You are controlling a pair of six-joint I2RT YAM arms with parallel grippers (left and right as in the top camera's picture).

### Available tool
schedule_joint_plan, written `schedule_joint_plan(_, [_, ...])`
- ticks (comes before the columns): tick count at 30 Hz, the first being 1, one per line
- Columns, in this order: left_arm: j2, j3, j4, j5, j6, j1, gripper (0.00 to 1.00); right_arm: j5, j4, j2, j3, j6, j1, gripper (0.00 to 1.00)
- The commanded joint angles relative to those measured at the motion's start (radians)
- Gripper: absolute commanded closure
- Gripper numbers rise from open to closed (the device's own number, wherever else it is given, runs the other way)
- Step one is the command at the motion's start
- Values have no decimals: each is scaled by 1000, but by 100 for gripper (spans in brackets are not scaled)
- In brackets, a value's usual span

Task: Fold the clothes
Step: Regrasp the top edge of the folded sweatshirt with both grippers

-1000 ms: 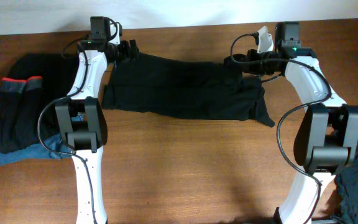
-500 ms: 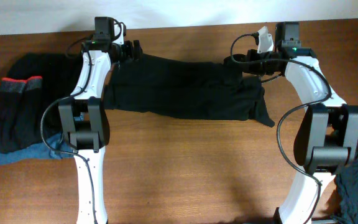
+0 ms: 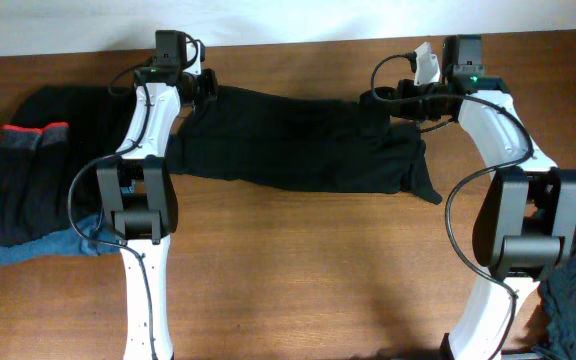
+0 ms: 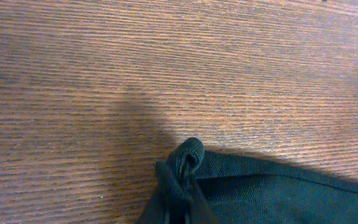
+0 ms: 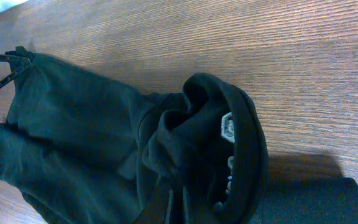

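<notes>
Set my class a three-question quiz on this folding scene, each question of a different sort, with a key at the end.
1. True or false: the long black fabric garment lies folded into a neat square.
2. Where on the brown wood-grain table does the stack of dark folded clothes with a red-trimmed band sit? A) its left end B) its middle C) its right end
3. Fill in: the left gripper and the right gripper hold the black garment, one at each ___.

Key: 1 false, it is stretched out long; 2 A; 3 end.
</notes>
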Motion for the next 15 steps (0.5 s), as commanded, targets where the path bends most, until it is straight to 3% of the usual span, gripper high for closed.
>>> schedule_joint_plan(1, [18, 27, -27, -37, 0, 8, 99, -16, 3, -47, 19, 4, 9, 96])
schedule_joint_plan(8, [-38, 142, -215, -41, -1, 59, 99, -17, -23, -116, 21, 5, -29, 96])
schedule_joint_plan(15, [-130, 169, -419, -18, 0, 83, 99, -16, -187, -163, 21, 4, -44, 96])
